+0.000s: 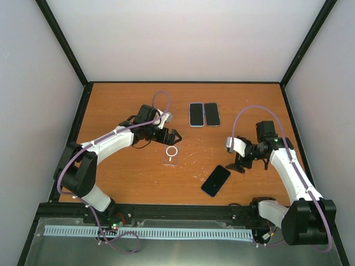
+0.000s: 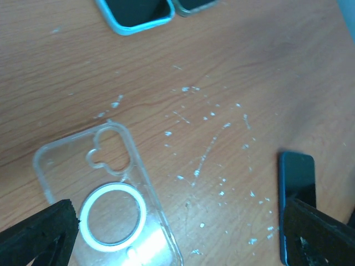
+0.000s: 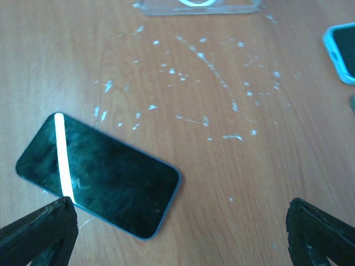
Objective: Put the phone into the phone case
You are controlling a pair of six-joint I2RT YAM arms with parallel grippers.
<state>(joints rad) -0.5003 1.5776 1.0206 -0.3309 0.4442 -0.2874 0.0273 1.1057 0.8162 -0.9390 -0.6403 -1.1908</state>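
Note:
A clear phone case (image 1: 172,155) with a white ring lies flat near the table's middle; it shows in the left wrist view (image 2: 105,194) and at the top edge of the right wrist view (image 3: 197,5). A black phone (image 1: 216,180) lies screen up, in front and to the right of the case, and shows in the right wrist view (image 3: 100,174) and the left wrist view (image 2: 297,194). My left gripper (image 1: 171,137) is open and empty just behind the case. My right gripper (image 1: 238,164) is open and empty just right of the phone.
Two other phones lie side by side at the back: one in a light blue case (image 1: 196,114) and a dark one (image 1: 212,114). White scuff marks (image 2: 211,144) speckle the wood between the case and the phone. Black frame rails border the table.

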